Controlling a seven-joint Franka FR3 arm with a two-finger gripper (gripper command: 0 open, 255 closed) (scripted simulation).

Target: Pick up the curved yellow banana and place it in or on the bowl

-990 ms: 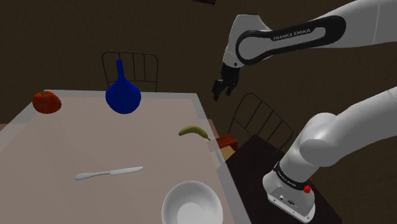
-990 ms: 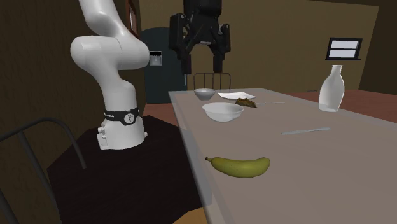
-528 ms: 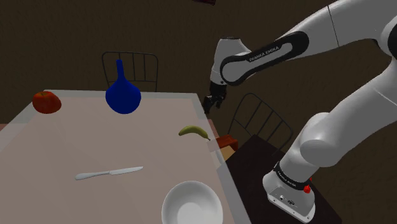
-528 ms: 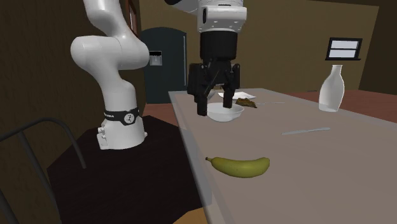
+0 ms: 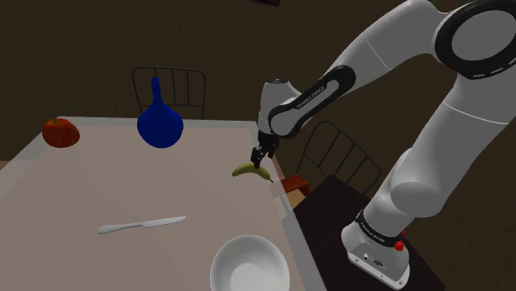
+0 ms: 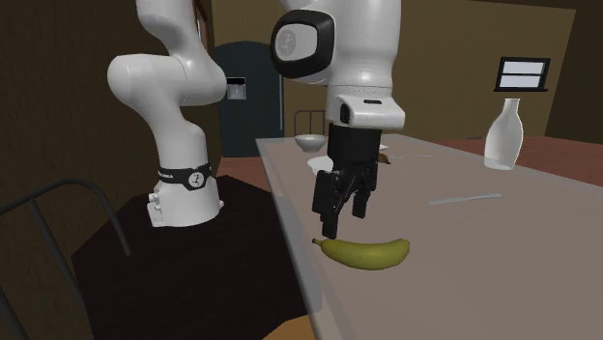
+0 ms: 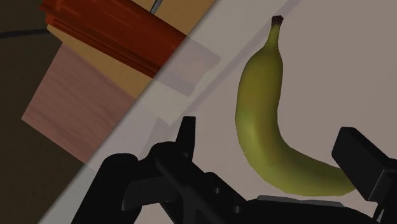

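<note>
Banana: laid close to the table edge.
Gripper: spread wide just above it, nothing held.
Change: gripper lowered since earlier; banana unmoved.

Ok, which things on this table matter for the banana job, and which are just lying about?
For the job: banana, white bowl.
Lying about: blue vase, red apple, knife.

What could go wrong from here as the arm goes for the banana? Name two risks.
The banana lies close to the edge of the table; a bump from the open pincer might push it off. The pincer hangs over about the middle, but a lifted banana might still tilt or slip.
</note>
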